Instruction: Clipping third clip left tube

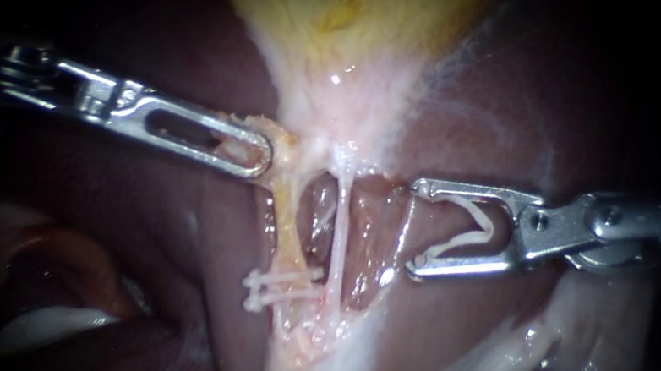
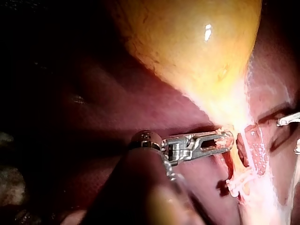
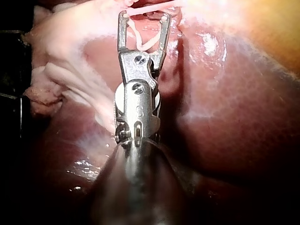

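Two tubes run down from the yellow gallbladder [image 1: 345, 8]: a yellowish left tube [image 1: 289, 227] and a thin white right tube [image 1: 339, 229]. Two white clips [image 1: 281, 286] cross the left tube low down, also seen in the left wrist view as clips [image 2: 236, 185]. My left instrument [image 1: 261, 159] [image 2: 224, 139] is shut on yellowish tissue at the top of the left tube. My right instrument [image 1: 417, 228] [image 3: 144, 16] carries a white clip [image 1: 465, 229] [image 3: 140, 37] between its spread jaws. It stands to the right of both tubes, apart from them.
Dark red liver [image 1: 131, 210] surrounds the tubes. A thin whitish strand [image 1: 407, 221] hangs just before the right instrument's tips. White glistening tissue [image 1: 485, 368] lies at the lower right, and a pale fold [image 1: 48, 323] at the lower left.
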Available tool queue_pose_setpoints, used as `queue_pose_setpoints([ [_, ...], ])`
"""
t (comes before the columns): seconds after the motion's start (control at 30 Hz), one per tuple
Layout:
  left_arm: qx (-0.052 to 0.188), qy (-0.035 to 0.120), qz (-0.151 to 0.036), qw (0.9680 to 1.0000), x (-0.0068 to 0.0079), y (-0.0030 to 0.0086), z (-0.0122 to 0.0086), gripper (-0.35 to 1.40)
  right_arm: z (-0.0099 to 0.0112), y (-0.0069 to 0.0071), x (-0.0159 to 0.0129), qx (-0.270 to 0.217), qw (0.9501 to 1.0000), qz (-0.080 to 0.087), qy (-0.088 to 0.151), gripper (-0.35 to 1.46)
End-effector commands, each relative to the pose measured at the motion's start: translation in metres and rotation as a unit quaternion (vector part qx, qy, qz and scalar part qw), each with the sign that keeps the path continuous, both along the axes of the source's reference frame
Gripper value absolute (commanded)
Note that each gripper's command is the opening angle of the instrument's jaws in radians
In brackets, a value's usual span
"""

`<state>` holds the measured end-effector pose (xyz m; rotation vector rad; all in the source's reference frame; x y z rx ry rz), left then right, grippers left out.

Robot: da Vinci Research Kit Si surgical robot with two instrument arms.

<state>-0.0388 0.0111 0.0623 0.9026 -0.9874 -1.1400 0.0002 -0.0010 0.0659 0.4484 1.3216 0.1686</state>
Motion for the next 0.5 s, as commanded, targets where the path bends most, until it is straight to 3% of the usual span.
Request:
queue_pose_setpoints([
  [0.03, -0.003, -0.001, 0.0, 1.0, -0.0001, -0.0001, -0.0002, -0.35, 0.0, 0.0, 0.0, 0.0, 1.0, 0.0, 0.0, 0.5],
  [0.27, -0.003, -0.001, 0.0, 1.0, -0.0001, -0.0002, -0.0002, -0.35, 0.0, -0.0002, 0.0009, -0.001, 1.0, 0.001, -0.001, 0.5],
  [0.5, -0.003, -0.001, 0.0, 1.0, -0.0001, -0.0002, -0.0002, -0.35, 0.001, -0.0008, 0.0034, 0.054, 0.9984, 0.013, -0.012, 0.5],
])
